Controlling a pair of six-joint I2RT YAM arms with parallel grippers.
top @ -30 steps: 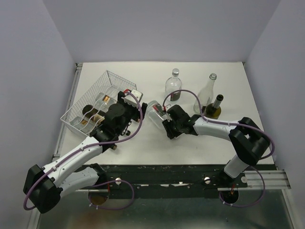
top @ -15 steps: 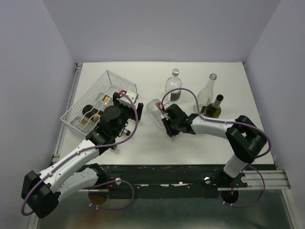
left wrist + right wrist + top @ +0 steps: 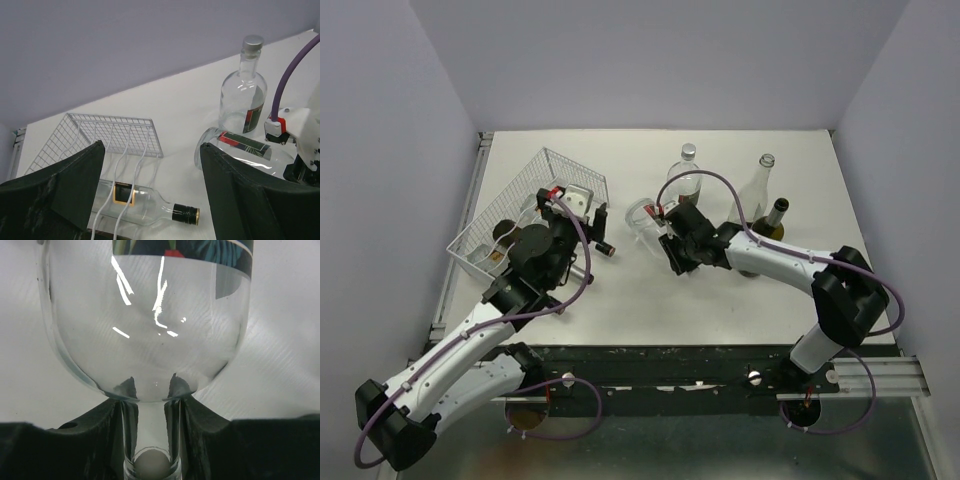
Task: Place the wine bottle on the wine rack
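The white wire wine rack (image 3: 556, 166) stands at the left; it also shows in the left wrist view (image 3: 115, 131). A clear bottle with a black cap (image 3: 150, 205) lies in its cradle, the neck (image 3: 603, 248) sticking out over the rack's edge. My left gripper (image 3: 588, 238) is open and empty, its jaws wide apart above that neck (image 3: 151, 146). My right gripper (image 3: 670, 246) is shut on the neck (image 3: 150, 410) of a clear, dark-labelled wine bottle (image 3: 645, 222), which it holds nearly level, base towards the rack (image 3: 240, 147).
Three upright bottles stand at the back: a round clear one (image 3: 687, 172), a tall clear one (image 3: 757, 195) and a dark green one (image 3: 771, 226). More bottles lie in the rack (image 3: 506, 236). The table's left edge runs beside the rack.
My left gripper has drawn back left from the held bottle to the rack's edge. My right gripper has carried its bottle a little farther back.
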